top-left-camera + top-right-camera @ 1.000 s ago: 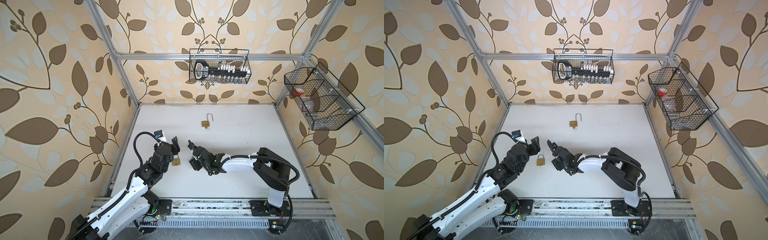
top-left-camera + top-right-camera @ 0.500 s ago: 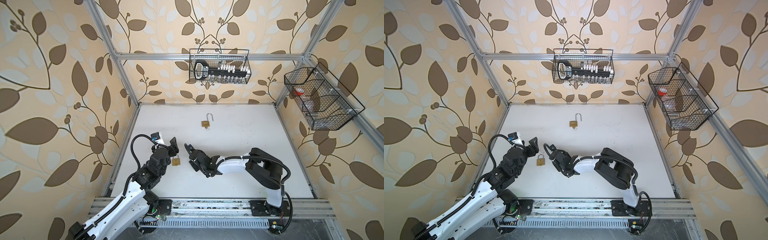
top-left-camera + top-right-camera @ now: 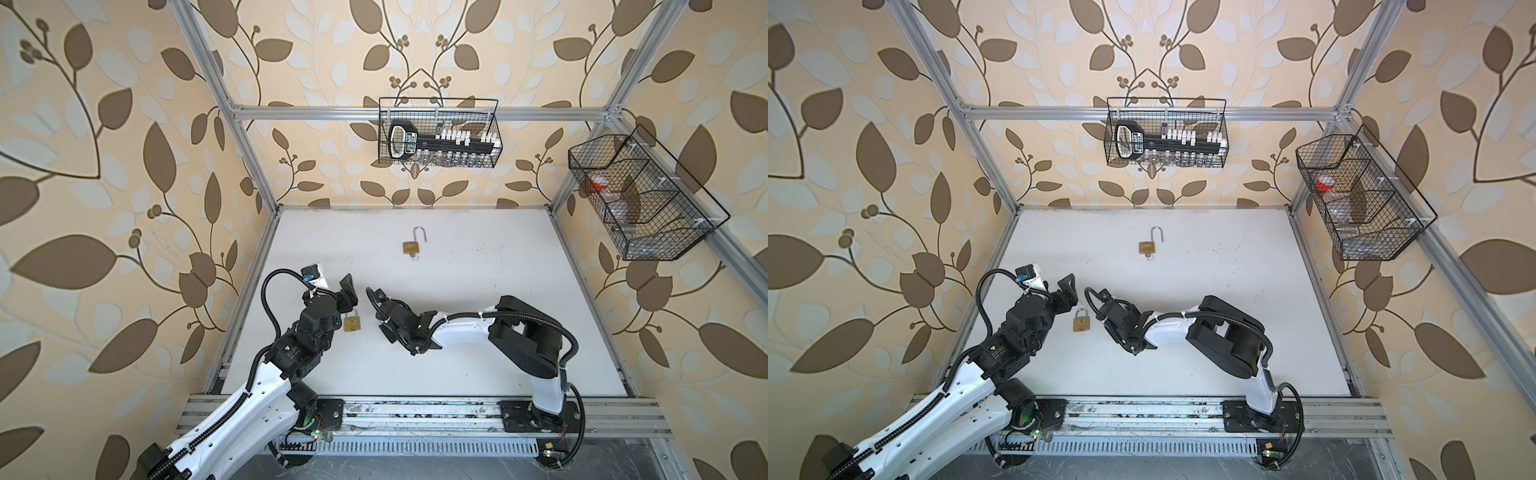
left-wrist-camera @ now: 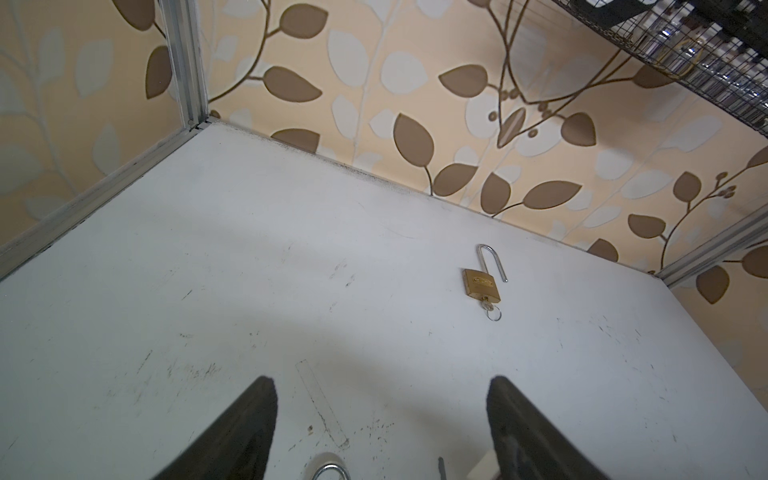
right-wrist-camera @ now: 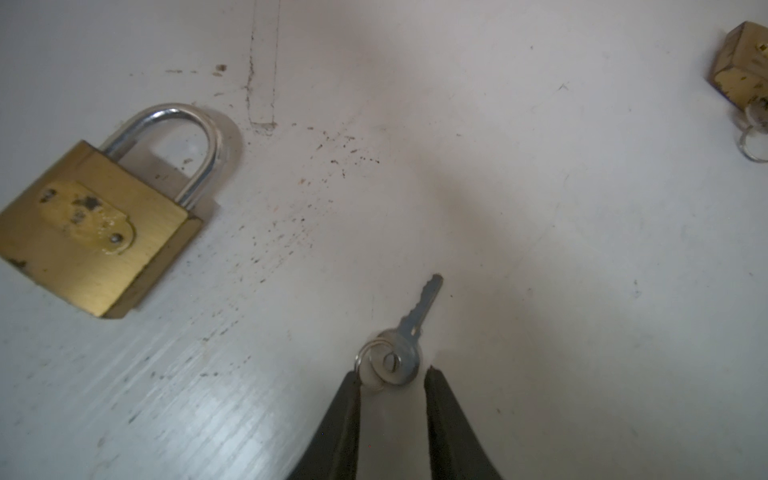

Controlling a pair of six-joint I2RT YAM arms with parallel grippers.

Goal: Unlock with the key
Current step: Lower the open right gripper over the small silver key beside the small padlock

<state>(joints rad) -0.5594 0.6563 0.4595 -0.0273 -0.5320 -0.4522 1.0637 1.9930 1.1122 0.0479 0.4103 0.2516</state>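
At the left of both top views the left claw [image 4: 381, 380] hangs above the white tabletop [image 3: 498, 332]. Its two dark fingers [image 4: 249, 415] are spread wide, with nothing between them but bare, scuffed surface. Just beside it, toward the middle, a closed brass padlock [image 3: 351, 323] lies flat with its shackle pushed home. In the left wrist view only the top of that shackle peeps in at the edge, nearer the camera than the fingertips. A little further right the right claw [image 5: 392, 376] reaches in low over the tabletop, its jaws drawn in to a narrow gap. A small silver key [image 5: 409, 336] lies flat on the surface there, apart from the closed padlock, with its blade pointing away from the claw. Its round head and wire ring [image 5: 368, 361] sit right between the two fingertips, and the ring lies against one tip. Whether the key is actually pinched I cannot tell. Further back and slightly right lies a second brass padlock [image 3: 410, 247], its shackle swung open and its own key in the keyhole. On the back wall hangs a wire basket [image 3: 440, 99] with a black-handled tool in it, and on the right wall hangs a mesh basket [image 3: 648, 245].
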